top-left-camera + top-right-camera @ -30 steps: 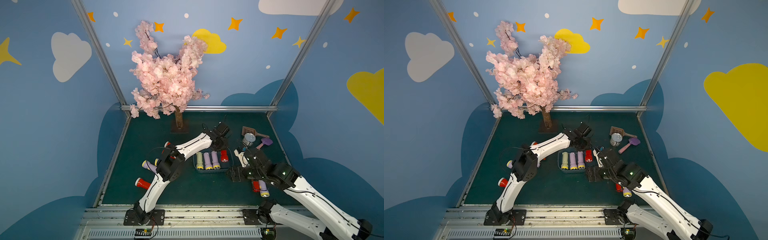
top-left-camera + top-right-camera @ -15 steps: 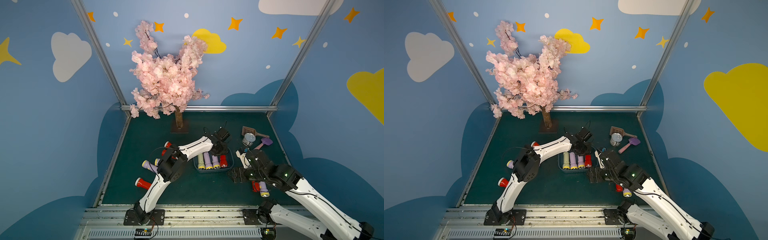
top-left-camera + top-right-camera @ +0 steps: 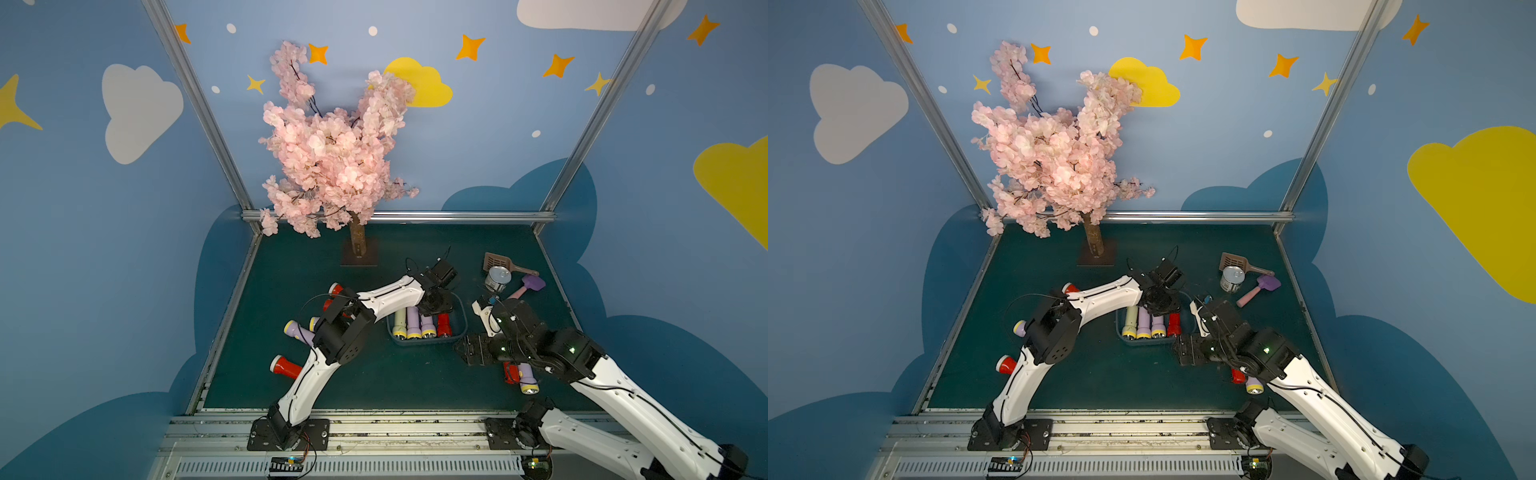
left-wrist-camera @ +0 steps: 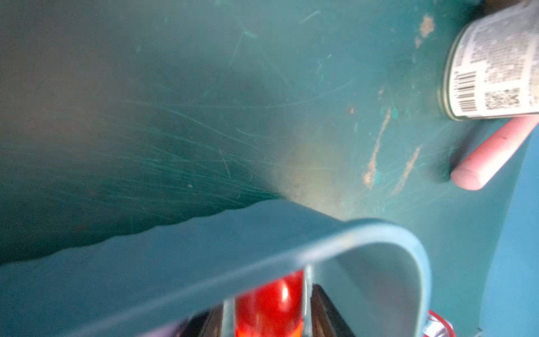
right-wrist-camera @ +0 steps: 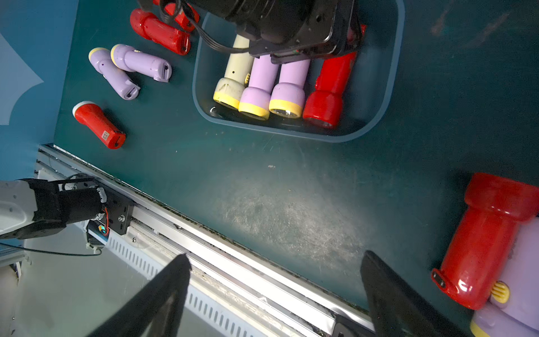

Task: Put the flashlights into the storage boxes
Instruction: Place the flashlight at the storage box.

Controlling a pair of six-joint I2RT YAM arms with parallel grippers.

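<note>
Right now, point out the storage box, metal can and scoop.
storage box (image 5: 379, 73): right wrist view, side wall.
metal can (image 3: 498, 276): in a top view, lid.
scoop (image 3: 493, 261): in a top view, slotted blade.

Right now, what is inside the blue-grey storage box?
In the storage box lie side by side one pale flashlight, two lilac flashlights and one red flashlight. The left gripper covers their rear ends.
</note>
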